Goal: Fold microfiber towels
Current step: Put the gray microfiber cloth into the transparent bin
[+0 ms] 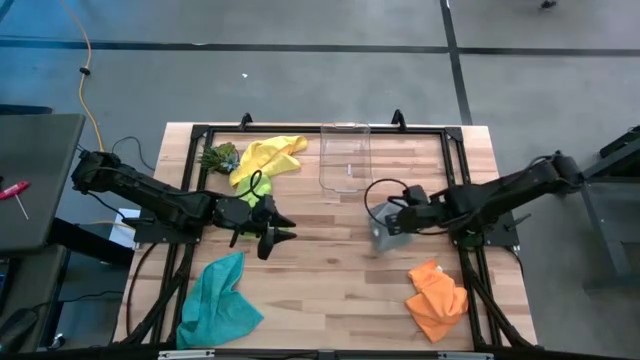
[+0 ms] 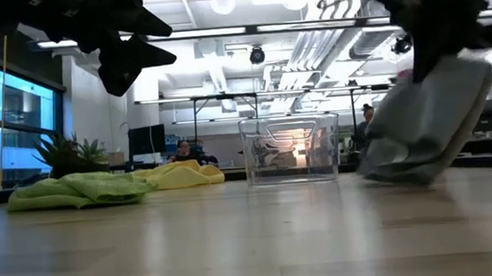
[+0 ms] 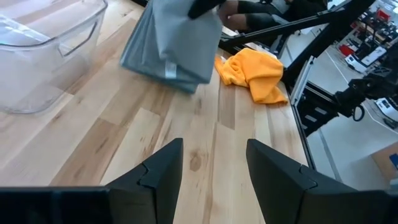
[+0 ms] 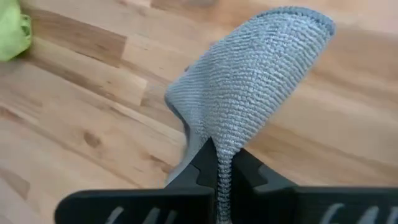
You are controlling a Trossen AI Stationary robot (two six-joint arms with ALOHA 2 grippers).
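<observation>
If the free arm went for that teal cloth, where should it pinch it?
Probably the raised corner of the teal towel, the peak pointing toward the table's middle. It sits nearest the open left gripper and stands clear of the crumpled bulk, so coming straight down from above looks easiest. The right gripper is busy holding the grey towel.

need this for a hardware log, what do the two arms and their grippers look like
Both arms are matte black, jointed, with black cables looping near the wrists. The left gripper and right gripper each have two dark, angular, wedge-shaped fingers. Pale slanted markings are visible on the right gripper's finger mounts.
</observation>
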